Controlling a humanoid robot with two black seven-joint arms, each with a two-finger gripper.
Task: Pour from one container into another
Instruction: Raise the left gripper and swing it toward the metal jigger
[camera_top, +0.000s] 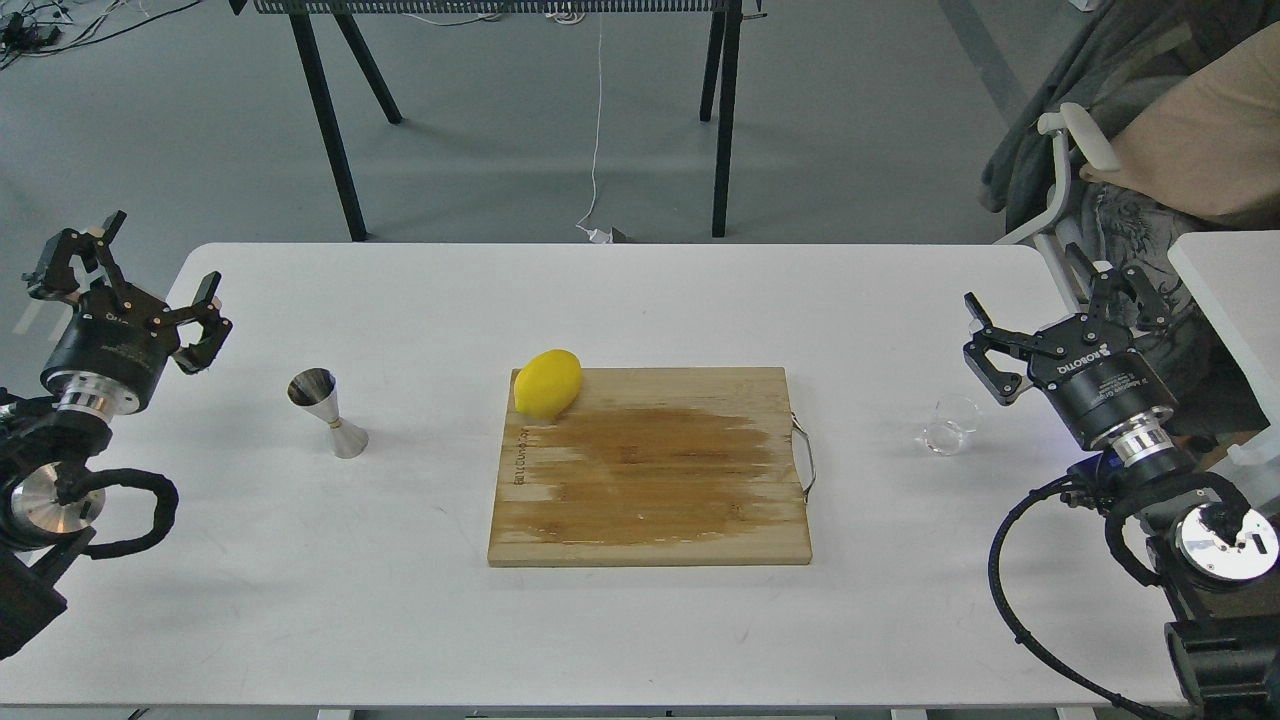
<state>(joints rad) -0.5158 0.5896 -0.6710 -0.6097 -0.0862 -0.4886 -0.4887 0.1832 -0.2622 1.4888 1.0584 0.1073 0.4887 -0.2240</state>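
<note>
The small clear glass cup (949, 425) stands on the white table (640, 620) at the right, between the cutting board and my right arm. The steel jigger (328, 413) stands upright at the left of the board. My right gripper (1060, 300) hangs open just right of and above the cup, holding nothing. Over the table's left edge my left gripper (135, 255) is open and empty too, well left of the jigger.
A wooden cutting board (650, 470) with a metal handle lies mid-table, a yellow lemon (547, 382) on its far left corner. Black table legs (320, 110) stand behind. A chair with clothing (1120, 150) is at the far right.
</note>
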